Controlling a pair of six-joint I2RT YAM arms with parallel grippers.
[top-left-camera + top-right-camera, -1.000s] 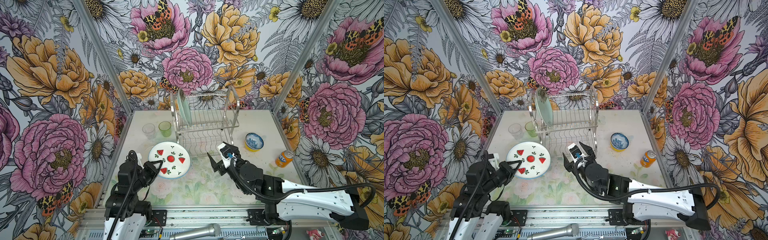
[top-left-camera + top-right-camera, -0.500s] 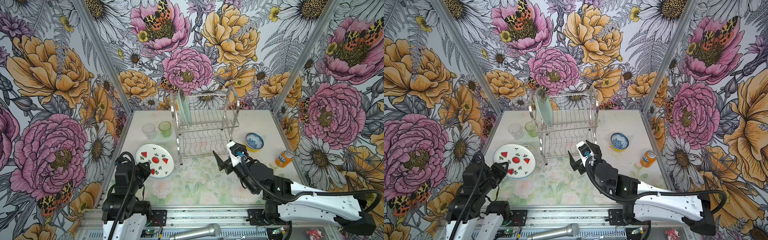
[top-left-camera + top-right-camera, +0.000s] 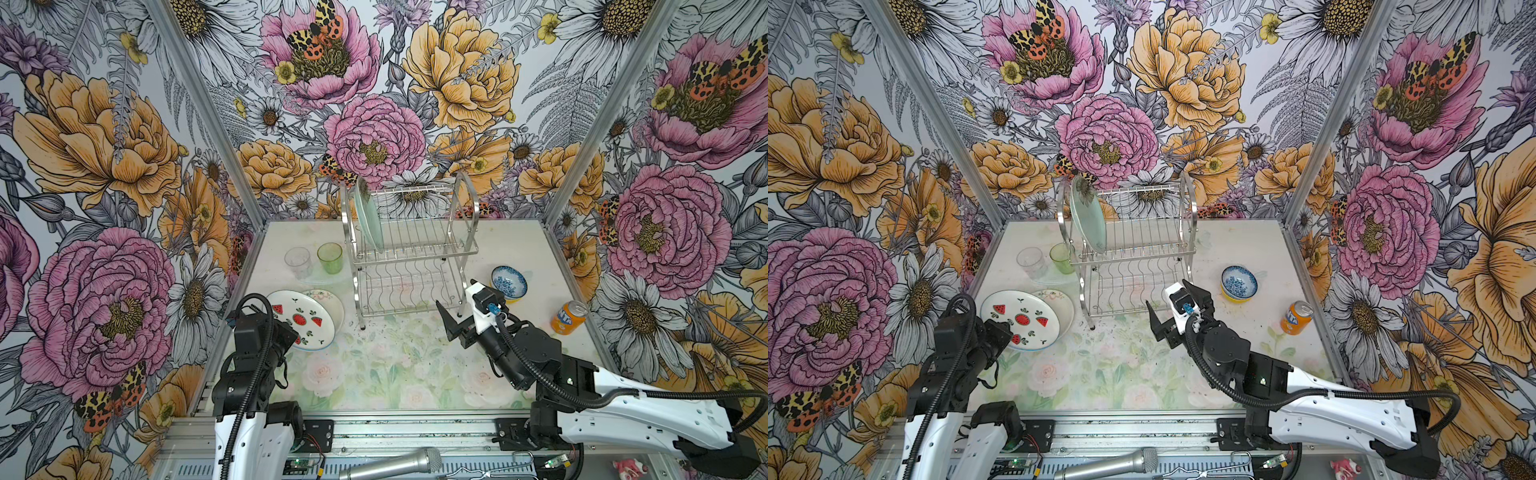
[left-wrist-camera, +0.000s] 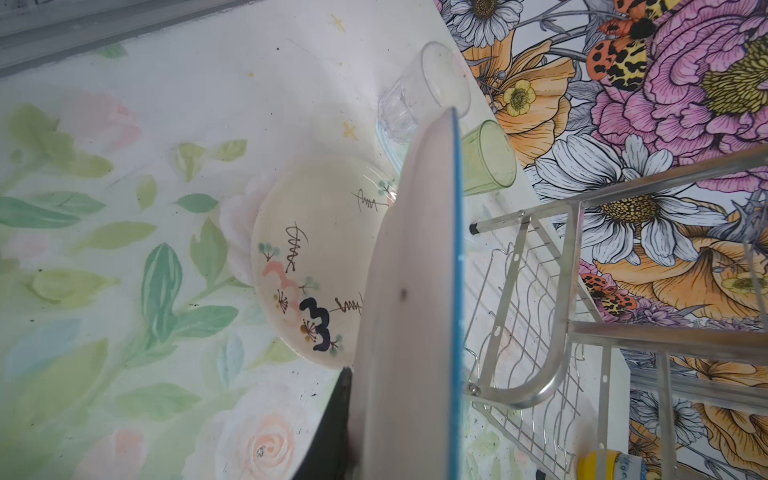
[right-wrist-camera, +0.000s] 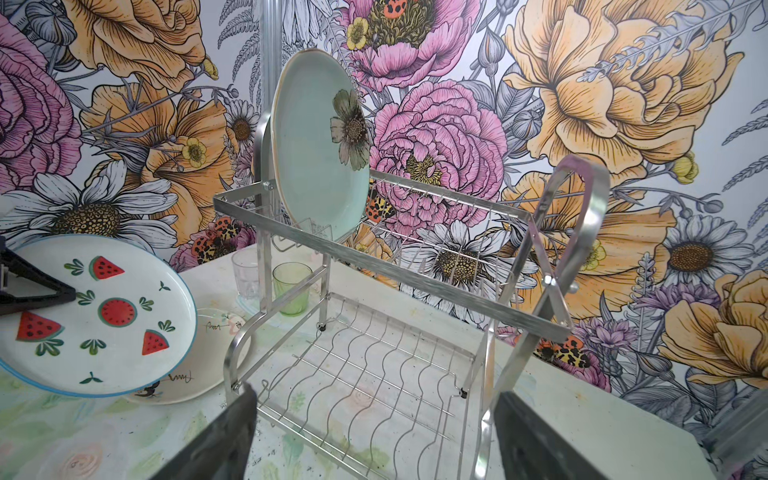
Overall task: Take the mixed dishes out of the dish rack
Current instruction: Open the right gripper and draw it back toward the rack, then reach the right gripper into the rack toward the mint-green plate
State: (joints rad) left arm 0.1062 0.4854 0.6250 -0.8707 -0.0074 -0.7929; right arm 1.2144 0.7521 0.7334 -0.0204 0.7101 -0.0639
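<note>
Clamped nearly closed on the watermelon plate's [image 3: 305, 318] 7 o'clock rim, jaws of the left gripper [image 3: 296, 340], tilting it over the cream plate [image 3: 332, 301] at the table's [image 3: 395, 374] 9 o'clock. Spread wide and empty, jaws of the right gripper [image 3: 1167, 294], facing the dish rack [image 3: 467, 208] at 12. Standing upright at the upper shelf's 9 o'clock end: one pale green plate [image 3: 368, 220]. Probably stiff, slick, breakable; best pinched at the top rim, lifted straight out.

Bold floral wallpaper [image 3: 457, 83] encloses a pale flower-printed tabletop [image 3: 382, 374].
</note>
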